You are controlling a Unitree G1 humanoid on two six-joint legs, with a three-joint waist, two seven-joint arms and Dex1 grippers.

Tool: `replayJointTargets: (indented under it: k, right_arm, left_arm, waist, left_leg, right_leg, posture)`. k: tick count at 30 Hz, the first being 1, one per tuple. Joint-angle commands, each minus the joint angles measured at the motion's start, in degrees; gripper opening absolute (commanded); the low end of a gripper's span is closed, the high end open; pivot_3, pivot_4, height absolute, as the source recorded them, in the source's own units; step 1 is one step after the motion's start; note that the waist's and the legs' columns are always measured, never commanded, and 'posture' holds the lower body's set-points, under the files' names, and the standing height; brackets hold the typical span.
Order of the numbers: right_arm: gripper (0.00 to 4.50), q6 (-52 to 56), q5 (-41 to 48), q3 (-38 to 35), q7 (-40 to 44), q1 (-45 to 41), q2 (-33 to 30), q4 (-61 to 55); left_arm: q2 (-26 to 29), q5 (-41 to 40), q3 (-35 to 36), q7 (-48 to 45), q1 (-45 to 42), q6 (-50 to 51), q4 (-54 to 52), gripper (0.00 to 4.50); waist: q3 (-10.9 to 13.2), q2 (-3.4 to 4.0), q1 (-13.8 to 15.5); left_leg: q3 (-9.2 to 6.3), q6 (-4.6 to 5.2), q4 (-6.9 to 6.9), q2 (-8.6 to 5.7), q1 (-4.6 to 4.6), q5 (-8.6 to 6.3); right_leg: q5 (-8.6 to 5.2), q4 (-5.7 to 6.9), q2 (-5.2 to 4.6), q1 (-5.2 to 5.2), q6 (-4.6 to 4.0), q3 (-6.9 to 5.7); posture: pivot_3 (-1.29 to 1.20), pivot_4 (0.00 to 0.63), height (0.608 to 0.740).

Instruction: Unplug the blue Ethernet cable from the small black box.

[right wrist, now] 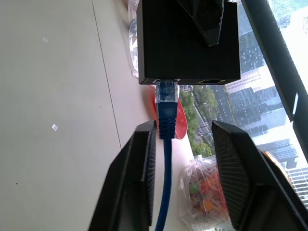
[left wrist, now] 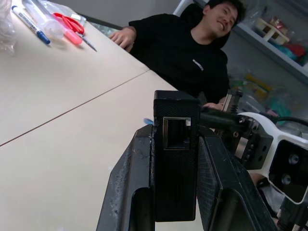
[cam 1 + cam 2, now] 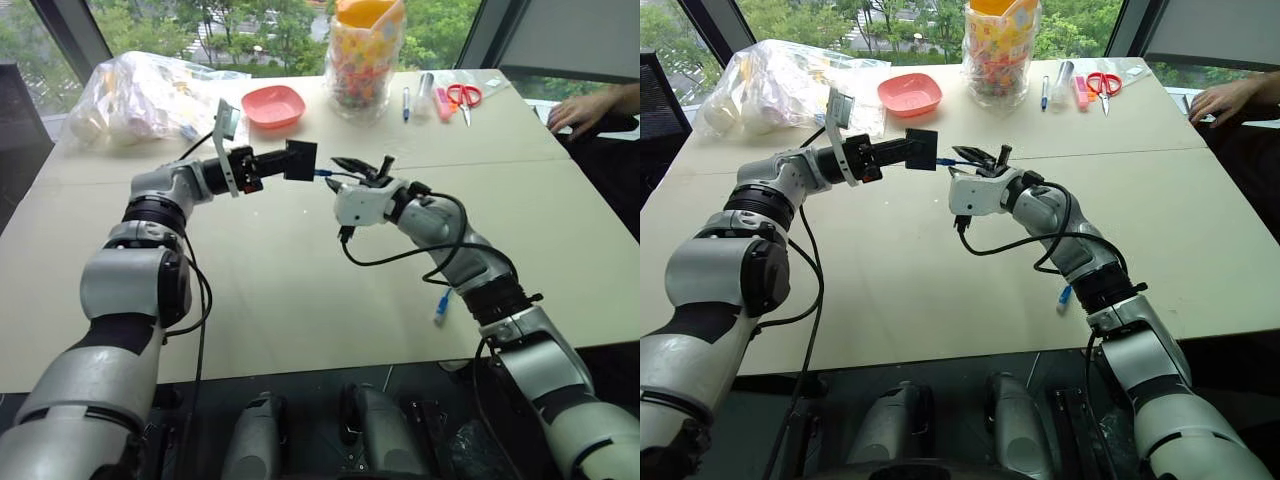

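Two claws meet above the desk, the small black box held up between them.

The left claw is clamped on the box, gripping its sides so the port edge faces the other arm. The blue Ethernet cable is plugged in, its clear plug seated in the box, the cord running back between the right claw fingers, which stand apart on either side without pinching it. Steadying the box in the air probably leaves the right claw free to pull the plug.

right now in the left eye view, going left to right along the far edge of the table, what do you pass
clear plastic bag → pink bowl → candy jar → blue pen → red scissors → person's hand
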Motion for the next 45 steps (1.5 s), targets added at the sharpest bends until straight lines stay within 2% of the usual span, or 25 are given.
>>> replayJointTargets:
  k: [1,2,5,7,10,12,17,24,43,45]
  right_arm:
    - [3.58,9.70,8.89,-7.28,1.58,4.71,2.63,-8.38]
    - [3.99,13.99,13.84,-9.68,2.70,6.87,4.75,-11.52]
    - [3.99,34.53,38.24,-18.08,5.51,13.26,15.02,-25.26]
    - [3.99,46.77,56.01,-23.78,3.42,15.68,21.91,-32.64]
    - [3.99,55.55,71.53,-28.75,0.25,17.45,27.64,-36.37]
    - [3.99,57.29,76.65,-30.54,-2.49,17.78,30.25,-36.46]
    - [3.99,56.10,81.90,-32.45,-6.87,16.94,33.29,-35.25]
    - [3.99,55.53,85.37,-32.44,-8.15,16.06,32.41,-34.13]
    - [3.99,54.04,85.87,-30.05,-7.78,15.64,31.17,-31.86]
    - [3.44,53.86,85.93,-29.83,-7.79,15.75,31.35,-31.69]
  left_arm:
    - [0.24,-1.32,3.16,0.64,-0.39,-0.09,-0.76,0.50]
    - [0.28,-1.90,4.13,0.84,-0.34,0.45,-0.79,0.50]
    - [0.34,-4.67,7.90,0.72,-0.25,3.43,-1.09,0.50]
    - [0.17,-6.55,10.16,0.01,-0.14,6.17,-1.54,0.50]
    - [-0.63,-9.06,12.18,-2.12,0.16,11.65,-3.04,0.50]
    - [-1.37,-10.78,13.01,-3.63,0.72,15.57,-4.65,0.50]
    - [-3.72,-13.05,12.18,-5.43,4.07,22.32,-11.40,0.50]
    - [-6.00,-16.60,11.79,-3.48,8.76,28.23,-21.28,0.50]
    - [-7.02,-20.11,11.00,-0.45,11.39,30.38,-26.60,0.50]
    - [-7.03,-20.24,10.83,-0.40,11.51,30.40,-26.77,0.50]
  waist:
    - [-0.01,-0.01,0.13]
    - [-0.01,-0.02,0.19]
    - [-0.01,-0.02,0.20]
    - [-0.01,-0.02,-0.02]
    - [-0.01,-0.02,0.00]
    - [-0.01,-0.02,0.10]
    - [-0.01,-0.02,0.90]
    - [-0.01,-0.02,1.03]
    - [-0.01,-0.02,1.14]
    - [-0.01,-0.02,1.15]
  left_leg:
    - [-0.01,0.00,0.00,0.00,0.00,0.00]
    - [-0.05,0.00,0.01,0.00,0.00,0.00]
    - [-0.19,0.00,0.01,0.02,0.00,0.00]
    - [-0.37,0.00,0.01,0.08,0.01,0.00]
    - [-0.42,0.00,0.07,0.20,0.03,0.00]
    - [-0.44,0.00,0.11,0.20,0.10,0.00]
    - [-0.45,0.01,0.10,0.17,0.09,0.00]
    - [-0.44,0.02,0.08,0.16,0.05,0.00]
    - [-0.46,0.02,0.08,0.15,0.05,-0.01]
    - [-0.46,0.02,0.08,0.15,0.05,-0.01]
  right_leg:
    - [0.00,0.00,0.00,0.01,0.00,0.00]
    - [0.00,0.00,0.00,0.03,0.00,-0.02]
    - [0.02,0.01,0.00,0.06,-0.03,-0.04]
    - [0.06,0.06,-0.01,0.05,-0.11,-0.04]
    - [0.06,0.11,-0.01,0.08,-0.09,-0.05]
    - [0.05,0.09,-0.04,0.18,-0.06,-0.08]
    - [0.05,0.06,-0.08,0.18,-0.06,-0.09]
    - [0.05,0.06,-0.07,0.14,-0.07,-0.08]
    - [0.04,0.04,-0.07,0.14,-0.06,-0.08]
    - [0.04,0.03,-0.07,0.14,-0.06,-0.08]
  posture:
    - [0.00,0.150,0.740]
    - [0.00,0.150,0.740]
    - [0.00,0.150,0.740]
    - [0.00,0.150,0.740]
    - [0.00,0.150,0.740]
    - [0.00,0.150,0.740]
    - [0.00,0.150,0.740]
    - [0.00,0.150,0.740]
    - [0.00,0.150,0.740]
    - [0.00,0.150,0.740]
